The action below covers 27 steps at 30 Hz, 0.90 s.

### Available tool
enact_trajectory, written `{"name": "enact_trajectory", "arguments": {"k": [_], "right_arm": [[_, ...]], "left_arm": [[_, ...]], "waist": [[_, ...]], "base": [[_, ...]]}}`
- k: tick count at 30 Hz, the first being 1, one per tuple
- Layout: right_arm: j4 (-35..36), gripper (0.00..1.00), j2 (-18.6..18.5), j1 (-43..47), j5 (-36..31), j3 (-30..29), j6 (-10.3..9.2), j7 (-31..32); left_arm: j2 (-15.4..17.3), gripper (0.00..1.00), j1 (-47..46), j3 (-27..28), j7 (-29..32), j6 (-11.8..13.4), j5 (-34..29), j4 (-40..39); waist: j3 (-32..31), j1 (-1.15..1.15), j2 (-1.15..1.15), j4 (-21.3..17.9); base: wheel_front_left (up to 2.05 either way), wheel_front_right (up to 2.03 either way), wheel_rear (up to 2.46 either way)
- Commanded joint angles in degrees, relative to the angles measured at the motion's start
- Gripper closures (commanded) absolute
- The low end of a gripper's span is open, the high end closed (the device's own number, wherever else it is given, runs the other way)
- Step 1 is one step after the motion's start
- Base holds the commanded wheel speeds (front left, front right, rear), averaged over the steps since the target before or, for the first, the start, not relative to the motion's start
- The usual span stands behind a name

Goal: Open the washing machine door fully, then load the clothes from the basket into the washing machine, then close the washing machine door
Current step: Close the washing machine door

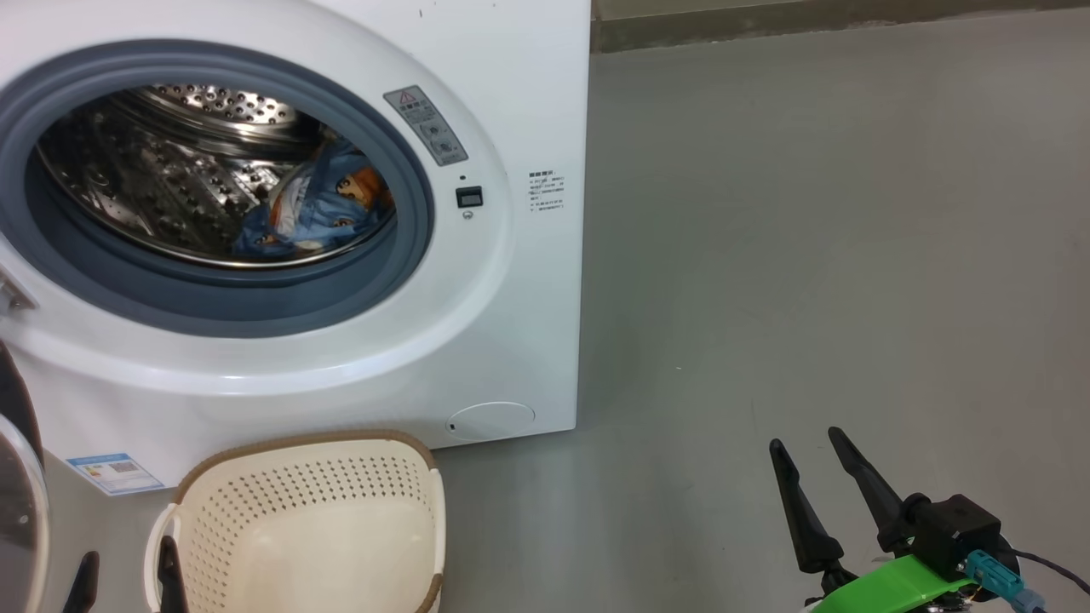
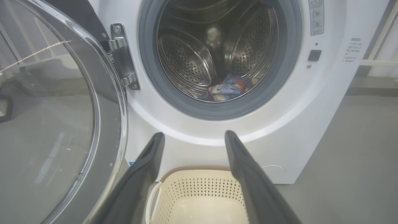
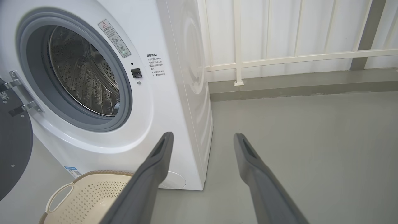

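The white washing machine (image 1: 528, 102) stands with its door (image 2: 62, 124) swung wide to the left; the door's dark edge (image 1: 13, 502) shows at the head view's left border. The clothes (image 1: 319, 209), light blue with orange-brown figures, lie inside the steel drum and appear low in it as the clothes (image 2: 228, 88) in the left wrist view. The cream basket (image 1: 409, 477) sits on the floor before the machine with nothing in it. My left gripper (image 2: 194, 133) is open above the basket (image 2: 199, 189), empty. My right gripper (image 1: 805, 438) hangs open and empty over bare floor to the right.
A metal hinge (image 2: 122, 56) joins door and machine. Grey floor (image 1: 809, 255) stretches right of the machine. A white railing (image 3: 279, 59) and a low kerb (image 3: 295, 87) bound the far side. A round filter cap (image 1: 491, 420) sits low on the front.
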<state>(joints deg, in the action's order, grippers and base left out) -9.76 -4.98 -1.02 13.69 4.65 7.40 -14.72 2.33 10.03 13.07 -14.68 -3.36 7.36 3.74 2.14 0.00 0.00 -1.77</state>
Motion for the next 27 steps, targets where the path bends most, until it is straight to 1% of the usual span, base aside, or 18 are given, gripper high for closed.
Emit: {"name": "enact_trajectory", "arguments": {"k": [1, 6, 11, 18, 22, 27], "right_arm": [[1.62, 0.00, -0.19, -1.16, -0.79, 1.31, 0.09, -0.28], [1.81, 0.00, -0.16, -1.15, -0.89, 1.17, 0.09, -0.28], [1.94, 0.00, -0.02, -1.17, -0.91, 1.02, 0.09, -0.28], [1.94, 0.00, 0.11, -1.29, -1.02, 0.80, 0.09, -0.28], [1.98, 0.00, 0.15, -1.41, -1.06, 0.68, 0.09, -0.28], [1.99, 0.00, 0.17, -1.53, -1.06, 0.60, 0.09, -0.28]], "left_arm": [[0.54, 0.00, -2.73, 2.06, -0.32, -0.03, -0.47, -1.16], [0.54, 0.00, -3.05, 2.43, -0.32, 0.14, -0.71, -1.37], [0.54, 0.00, -3.47, 2.39, -0.32, 0.00, -0.67, -1.28], [0.54, 0.00, -3.95, 2.26, -0.32, -0.09, -0.23, -1.12], [0.54, 0.00, -4.42, 2.40, -0.32, 0.42, -0.14, -1.39], [0.54, 0.00, -4.76, 2.28, -0.32, 0.52, -0.18, -1.37]], "waist": [[0.02, 0.00, 0.00, -0.03], [0.30, 0.00, 0.00, -0.01], [0.73, 0.00, 0.00, 0.13], [1.02, 0.00, 0.00, 0.39], [1.25, 0.00, 0.00, 0.60], [1.47, 0.00, 0.00, 0.84]], "base": [[0.00, 0.00, 0.00], [-0.19, 0.19, 0.00], [-0.86, 0.86, 0.00], [-1.67, 1.67, 0.00], [-1.91, 1.91, 0.00], [-1.29, 1.29, 0.00]]}}
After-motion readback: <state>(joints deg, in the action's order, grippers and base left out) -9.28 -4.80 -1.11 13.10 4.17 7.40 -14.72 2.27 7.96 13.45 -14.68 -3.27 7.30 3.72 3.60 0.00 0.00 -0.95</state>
